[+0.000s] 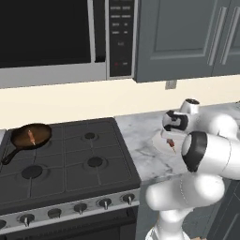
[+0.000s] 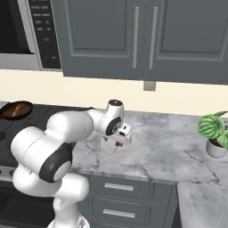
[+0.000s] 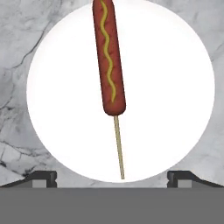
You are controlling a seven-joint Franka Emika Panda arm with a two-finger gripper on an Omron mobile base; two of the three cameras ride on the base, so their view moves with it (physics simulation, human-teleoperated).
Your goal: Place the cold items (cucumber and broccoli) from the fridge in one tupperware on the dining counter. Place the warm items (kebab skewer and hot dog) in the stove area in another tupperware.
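Hand [image 3: 112, 176] points straight down over the plate [image 3: 175, 87], fingers spread wide, one tip [image 3: 43, 177] at each side of the hand view, nothing between them. I read this as a hover before descent: open and centred over the target.

Hot dog [image 3: 108, 54] lies flat on the plate, on a thin stick [image 3: 118, 148]. Long axis runs nearly up-down in the hand view, with a slight lean; sausage end at the top, bare stick end toward the fingertips. The fingers stand across that axis, so they would close on its narrow width. My judgement: that is why the wrist is turned as it is.

From the base cameras the plate [image 2: 129, 147] sits on the marble tabletop [image 2: 178, 142] just right of the stove [image 1: 70, 159], under the wrist. A red bit of the hot dog [image 1: 171, 143] shows below the hand.

Further left, a pan [image 1: 31, 136] on the far-left burner holds what I take to be the skewer [image 1: 31, 137]; too small to be sure. A plant [image 2: 215, 133] stands far right.
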